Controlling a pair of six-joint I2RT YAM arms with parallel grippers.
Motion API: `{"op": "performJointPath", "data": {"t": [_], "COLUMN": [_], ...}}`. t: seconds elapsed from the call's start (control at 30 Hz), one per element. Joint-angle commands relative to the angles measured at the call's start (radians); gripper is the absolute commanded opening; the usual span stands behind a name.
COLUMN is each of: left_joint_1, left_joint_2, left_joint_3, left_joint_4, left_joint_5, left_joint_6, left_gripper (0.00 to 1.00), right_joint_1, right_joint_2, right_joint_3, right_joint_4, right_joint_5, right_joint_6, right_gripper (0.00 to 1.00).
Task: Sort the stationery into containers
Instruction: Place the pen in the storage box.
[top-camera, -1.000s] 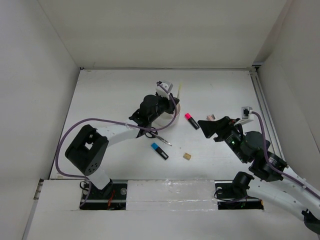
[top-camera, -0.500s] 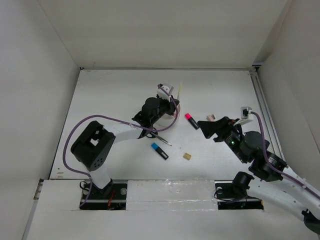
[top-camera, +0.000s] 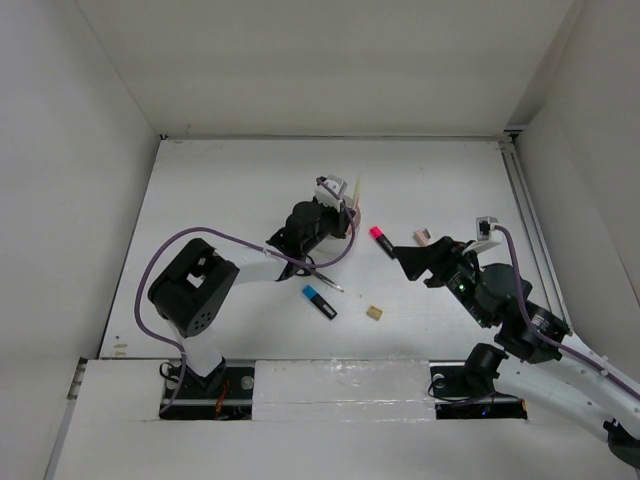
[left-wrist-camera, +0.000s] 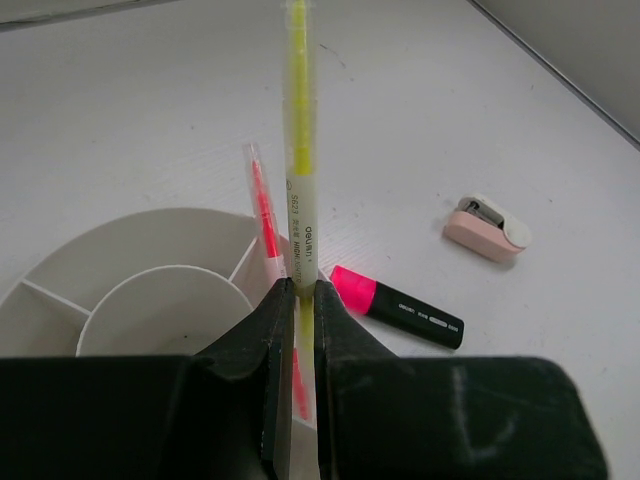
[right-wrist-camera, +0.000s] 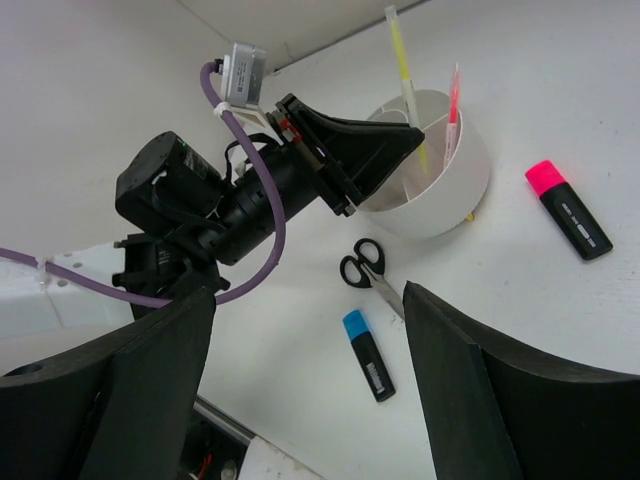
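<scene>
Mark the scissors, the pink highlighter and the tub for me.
scissors (right-wrist-camera: 377, 278), right wrist view, at the pivot.
pink highlighter (left-wrist-camera: 400, 310), left wrist view, on the black barrel.
tub (right-wrist-camera: 445, 195), right wrist view, on the outer wall.

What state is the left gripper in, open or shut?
Shut: the left gripper clamps the yellow pen tightly, no gap on either side.

**Colours, stationery and tub**

We note: tub (left-wrist-camera: 130, 255) plain white; pencil (left-wrist-camera: 300, 150) pale yellow, black lettering; pen (left-wrist-camera: 262, 215) translucent red; pink highlighter (left-wrist-camera: 395, 307) pink cap, black body; blue highlighter (right-wrist-camera: 367, 352) blue cap, black body; scissors (right-wrist-camera: 362, 264) black-handled; pinkish stapler (left-wrist-camera: 487, 226) pink and white; tan eraser (top-camera: 374, 313) uniform tan; table (left-wrist-camera: 420, 120) white.
</scene>
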Motion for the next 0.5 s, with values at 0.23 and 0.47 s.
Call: {"op": "performJointPath", "data": {"t": [0.23,0.47], "left_joint_1": [0.000,0.000], "left_joint_2": [-0.008,0.011], "left_joint_3": [-0.010,0.010], "left_joint_4": [0.061,0.017], "left_joint_5": [0.002,0.012], "left_joint_6": [0.001,-0.008], "left_gripper": [0.00,0.00], "right_joint_1": [-0.008,-0.008], "right_joint_2": [-0.007,-0.016], "right_joint_3": [0.004,-0.005], "right_joint_4": [0.026,0.026], "right_joint_5": [-0.008,-0.008], "right_joint_6": [0.008,0.008], "right_gripper": [0.82,0.82]}}
